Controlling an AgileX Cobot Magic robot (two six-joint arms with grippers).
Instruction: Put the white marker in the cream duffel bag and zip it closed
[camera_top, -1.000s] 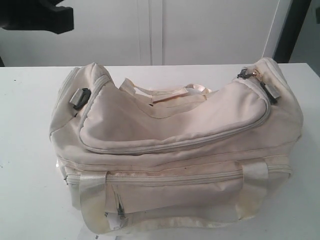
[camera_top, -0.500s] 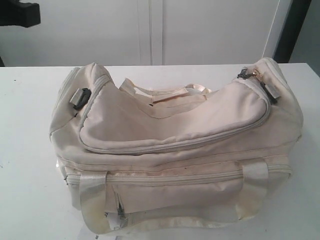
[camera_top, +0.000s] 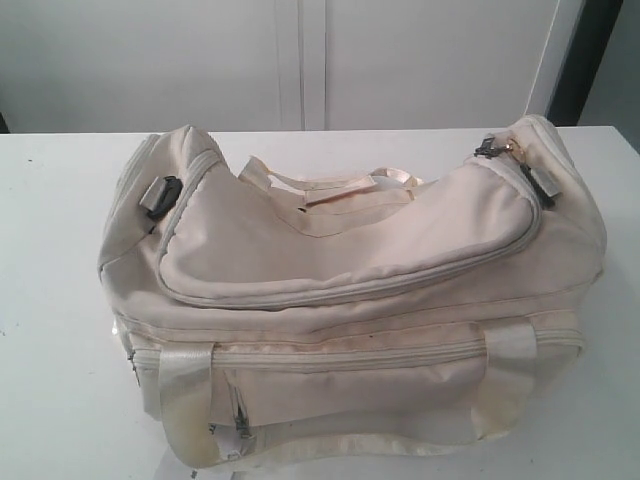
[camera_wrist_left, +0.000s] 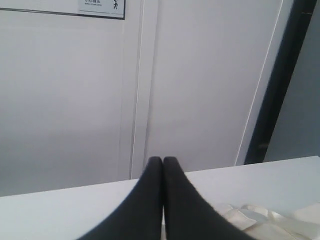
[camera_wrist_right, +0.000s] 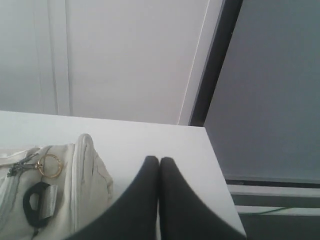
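The cream duffel bag (camera_top: 350, 300) lies on the white table (camera_top: 50, 300), filling most of the exterior view. Its curved top flap looks zipped shut, with the zip pull and a gold ring (camera_top: 510, 146) at the right end. The white marker is hidden from every view. No arm shows in the exterior view. My left gripper (camera_wrist_left: 163, 160) is shut with nothing between its black fingers, raised above the table with a strip of bag strap (camera_wrist_left: 260, 217) beside it. My right gripper (camera_wrist_right: 159, 160) is shut and empty, next to the bag's end (camera_wrist_right: 55, 195) with its gold ring (camera_wrist_right: 49, 165) and black buckle (camera_wrist_right: 36, 202).
A white wall with panel seams (camera_top: 300, 60) runs behind the table. A dark door frame (camera_top: 590, 60) stands at the back right. The table's far right corner (camera_wrist_right: 202, 129) drops off to a grey floor. A paper tag (camera_top: 235, 435) hangs by the bag's front pocket.
The dark arm at the upper left of the exterior view has drawn away leftward and left the picture. The bag has not moved.
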